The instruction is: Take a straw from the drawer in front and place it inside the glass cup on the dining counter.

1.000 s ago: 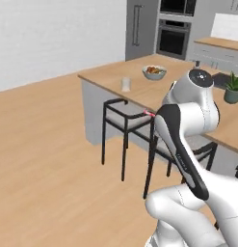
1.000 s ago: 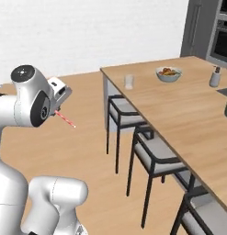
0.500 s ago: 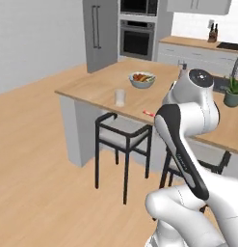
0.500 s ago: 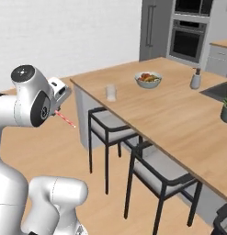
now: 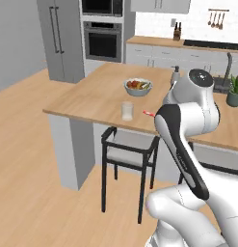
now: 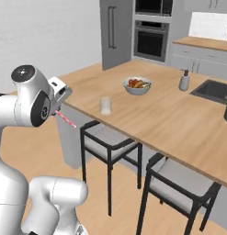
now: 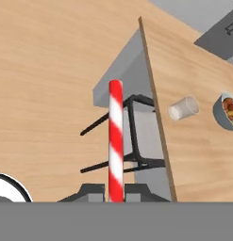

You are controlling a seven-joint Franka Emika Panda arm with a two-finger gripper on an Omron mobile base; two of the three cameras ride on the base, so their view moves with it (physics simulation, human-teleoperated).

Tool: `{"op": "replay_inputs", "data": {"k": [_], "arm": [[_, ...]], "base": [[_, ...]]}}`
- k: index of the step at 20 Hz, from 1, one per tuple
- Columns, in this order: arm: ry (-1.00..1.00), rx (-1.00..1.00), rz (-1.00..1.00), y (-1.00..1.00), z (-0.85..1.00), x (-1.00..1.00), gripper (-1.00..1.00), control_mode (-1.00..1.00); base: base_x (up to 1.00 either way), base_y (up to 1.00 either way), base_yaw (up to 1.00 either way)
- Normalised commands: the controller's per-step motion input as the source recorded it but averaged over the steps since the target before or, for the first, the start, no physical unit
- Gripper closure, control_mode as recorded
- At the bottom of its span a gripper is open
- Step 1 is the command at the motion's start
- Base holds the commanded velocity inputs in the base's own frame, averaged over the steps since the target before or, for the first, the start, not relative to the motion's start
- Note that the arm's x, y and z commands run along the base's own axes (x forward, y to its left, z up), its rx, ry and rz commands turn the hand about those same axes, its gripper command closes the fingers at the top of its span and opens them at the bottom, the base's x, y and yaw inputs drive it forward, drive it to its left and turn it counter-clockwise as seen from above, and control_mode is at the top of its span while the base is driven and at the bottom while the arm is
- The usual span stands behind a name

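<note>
1. The gripper (image 7: 116, 197) is clamped tight on the straw (image 7: 116, 141), which rises straight up between the two dark tips in the hand view, red and white stripes plain to see.
2. From the right base view, the straw (image 6: 65, 120) pokes out of the hand and slants down toward the floor, with the white arm raised off the near corner of the surface (image 6: 165, 114).
3. From the left base view, just a short red tip of the straw (image 5: 148, 114) peeks out beside the arm's dark elbow, over the light-wood surface (image 5: 91, 99).
4. The glass cup (image 5: 127, 110) stands upright on that surface, near its front edge, clear and see-through.
5. In the right base view, the glass cup (image 6: 105, 105) sits well apart from the straw, with the corner of the surface between them.
6. Through the hand camera, the glass cup (image 7: 183, 108) appears off to the right of the straw, lying sideways in the rolled view, on the surface (image 7: 193, 155).
7. A fruit bowl (image 5: 138, 87) sits farther back than the cup on the same surface, with red and orange pieces in it.
8. A pale soap dispenser (image 6: 184, 80) stands farther along, near the sink (image 6: 211, 90).
9. Black-framed stools (image 6: 110, 142) are tucked under the front edge, one below the cup.
</note>
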Motion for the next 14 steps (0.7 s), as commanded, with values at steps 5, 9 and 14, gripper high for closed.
{"op": "replay_inputs", "data": {"k": [5,9,14], "arm": [[0.0,0.0,0.0,0.0,0.0,0.0,1.0,1.0],[0.0,0.0,0.0,0.0,0.0,0.0,1.0,1.0],[0.0,0.0,0.0,0.0,0.0,0.0,1.0,1.0]], "base": [[0.41,1.0,-0.39],[0.28,1.0,-0.38],[0.27,0.99,-0.4]]}}
